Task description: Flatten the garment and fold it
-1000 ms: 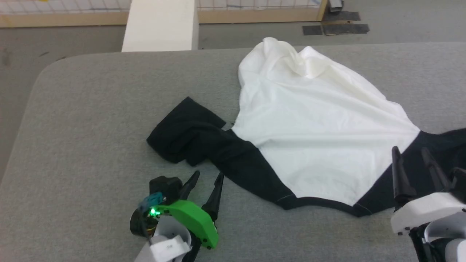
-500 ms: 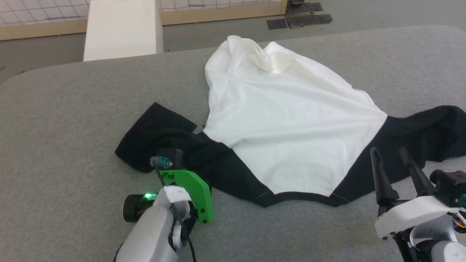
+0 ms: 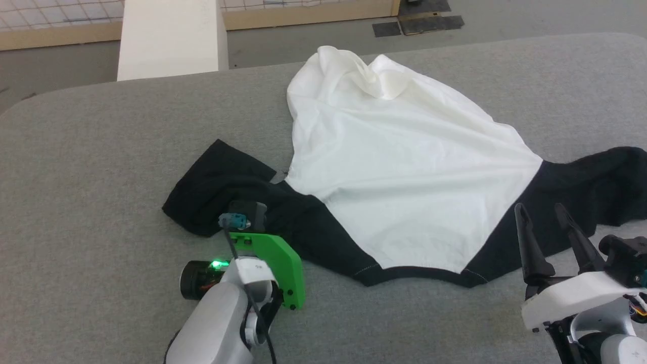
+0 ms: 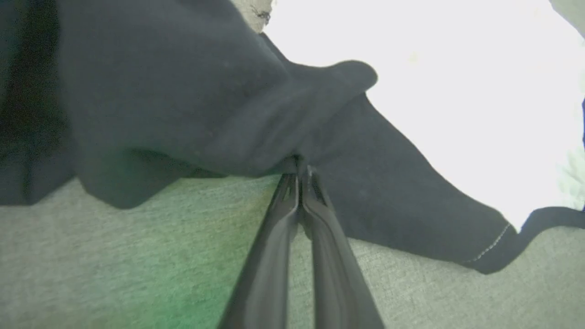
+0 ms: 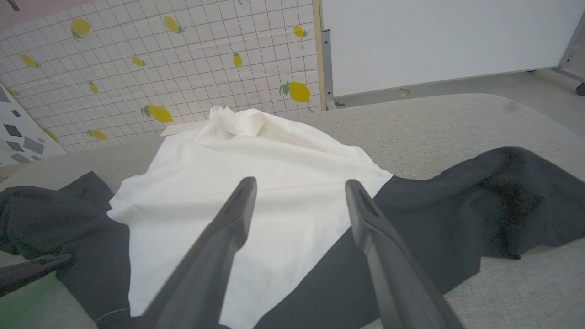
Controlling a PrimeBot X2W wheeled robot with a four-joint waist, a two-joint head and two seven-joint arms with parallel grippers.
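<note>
Lab (lemon-print backdrop (image 5: 183, 59), padded table (image 3: 101, 151))

Rumpled garment (image 3: 404, 167), white body, black sleeves and hem trim, spread unfolded on grey padded surface

A white shirt (image 3: 404, 172) with black sleeves lies rumpled on a gray table (image 3: 101, 151). The left gripper (image 3: 246, 218) sits on 1 sleeve; the right gripper (image 3: 539, 210), fingers apart, points toward the other.

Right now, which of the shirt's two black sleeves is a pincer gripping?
The bunched sleeve on the robot's left: the left pincer is shut on its fold. The sleeve on the right lies free, the right pincer open near it.
</note>
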